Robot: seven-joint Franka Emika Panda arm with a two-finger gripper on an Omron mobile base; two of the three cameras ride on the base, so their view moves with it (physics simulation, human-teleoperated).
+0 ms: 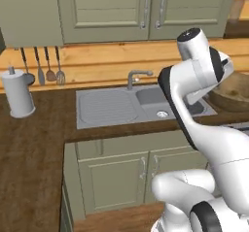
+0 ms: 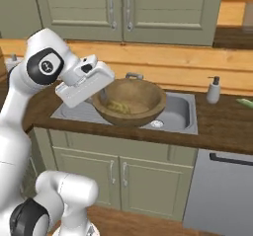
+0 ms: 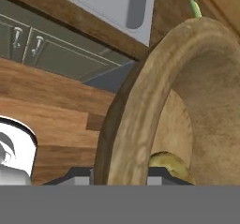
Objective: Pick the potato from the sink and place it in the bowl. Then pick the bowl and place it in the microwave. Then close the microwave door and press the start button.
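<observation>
Brown wooden bowl (image 3: 140, 110) rim clamped between gripper (image 2: 97, 93) fingers, lifted above the sink (image 2: 180, 114), mouth tilted slightly toward the cabinets. Potato (image 2: 118, 106) lying inside, long axis roughly left-right in the right base view. No readable writing.
</observation>
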